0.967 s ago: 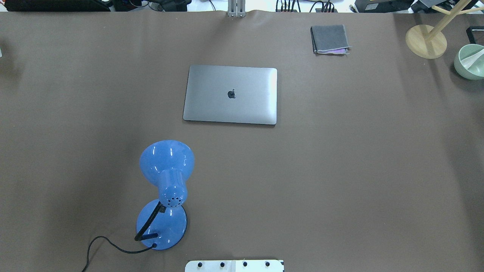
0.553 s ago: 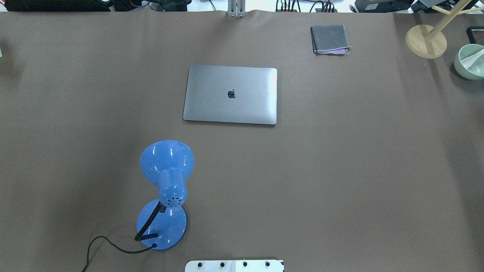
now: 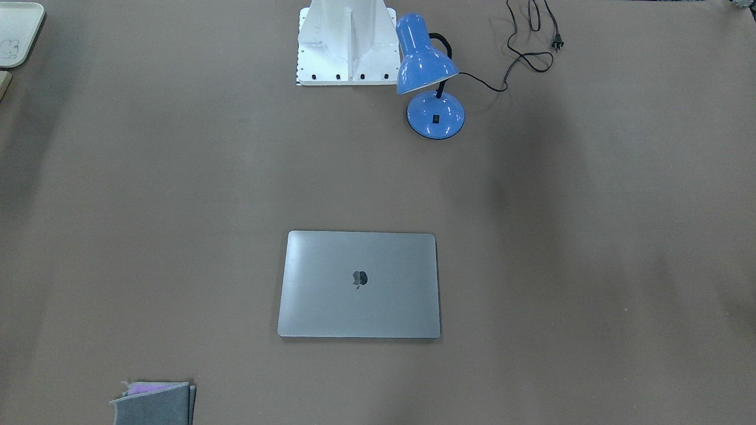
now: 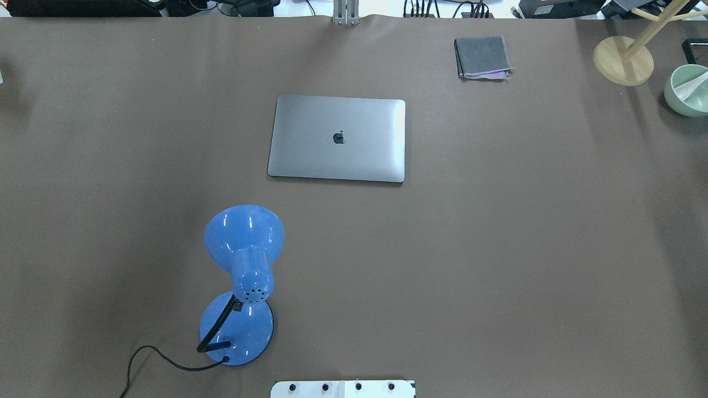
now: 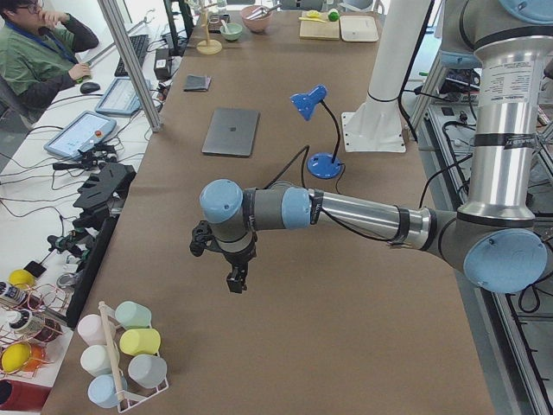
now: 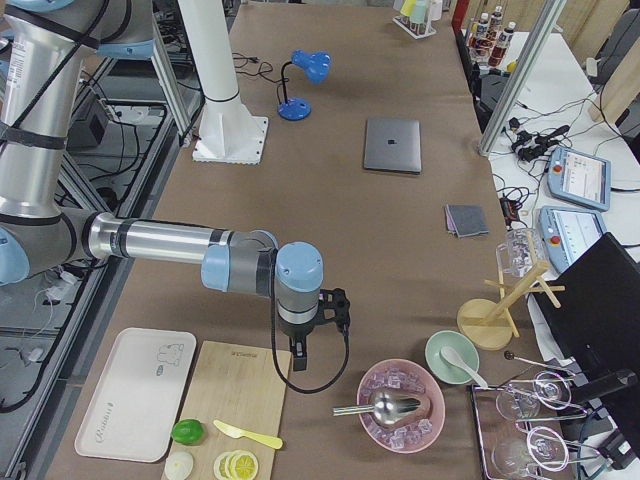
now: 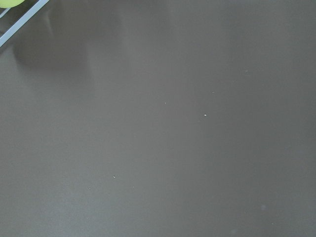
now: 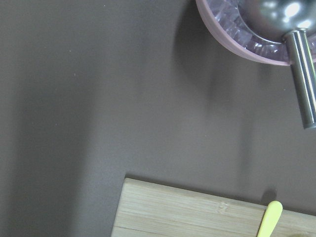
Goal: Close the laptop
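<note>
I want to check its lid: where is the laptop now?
In the overhead view the laptop lies shut near the centre, beyond the lamp on the left side, with the cloth farther back to its right.

Brown-covered desk. Glossy blue gooseneck lamp stands upright at the near left, black cord trailing from its base. Folded grey cloth lies far right of centre. Round wooden stand base and pale green bowl sit at the far right. Pink bowl holds ice cubes and a metal scoop. Nearby, a yellow knife lies on a bamboo cutting board, a white tray just beside it.
</note>
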Controlling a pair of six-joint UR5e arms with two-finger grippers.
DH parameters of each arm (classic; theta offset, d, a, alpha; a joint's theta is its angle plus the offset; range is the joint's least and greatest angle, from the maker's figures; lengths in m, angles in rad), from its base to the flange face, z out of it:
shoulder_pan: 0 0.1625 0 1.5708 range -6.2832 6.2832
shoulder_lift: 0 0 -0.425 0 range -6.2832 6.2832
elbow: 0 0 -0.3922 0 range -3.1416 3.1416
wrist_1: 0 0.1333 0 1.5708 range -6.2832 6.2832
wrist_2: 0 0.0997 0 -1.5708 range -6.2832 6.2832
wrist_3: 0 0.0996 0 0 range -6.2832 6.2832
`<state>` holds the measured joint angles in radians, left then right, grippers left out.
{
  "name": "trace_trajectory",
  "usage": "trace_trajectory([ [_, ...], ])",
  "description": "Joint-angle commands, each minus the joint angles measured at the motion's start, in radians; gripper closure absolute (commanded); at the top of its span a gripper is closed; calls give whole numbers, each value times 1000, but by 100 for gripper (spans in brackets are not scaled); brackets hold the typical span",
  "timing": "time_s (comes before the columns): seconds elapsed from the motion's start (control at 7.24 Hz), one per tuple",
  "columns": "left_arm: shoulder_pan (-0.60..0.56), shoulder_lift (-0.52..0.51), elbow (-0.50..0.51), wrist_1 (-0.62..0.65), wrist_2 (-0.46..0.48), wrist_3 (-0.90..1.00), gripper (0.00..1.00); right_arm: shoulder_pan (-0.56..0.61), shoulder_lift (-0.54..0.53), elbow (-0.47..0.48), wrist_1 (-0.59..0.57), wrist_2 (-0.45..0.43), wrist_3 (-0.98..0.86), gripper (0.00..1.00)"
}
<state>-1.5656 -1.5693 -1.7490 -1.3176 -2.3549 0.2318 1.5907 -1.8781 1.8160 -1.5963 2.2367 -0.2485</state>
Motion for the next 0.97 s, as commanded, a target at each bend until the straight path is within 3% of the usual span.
trace_trajectory([
  [0.0, -2, 2, -1, 0, 0, 0, 2, 0, -4, -1, -1, 4, 0, 0],
  [0.83, -1, 0, -3, 0, 11, 0, 2, -2, -4, 0, -1, 9, -2, 0],
])
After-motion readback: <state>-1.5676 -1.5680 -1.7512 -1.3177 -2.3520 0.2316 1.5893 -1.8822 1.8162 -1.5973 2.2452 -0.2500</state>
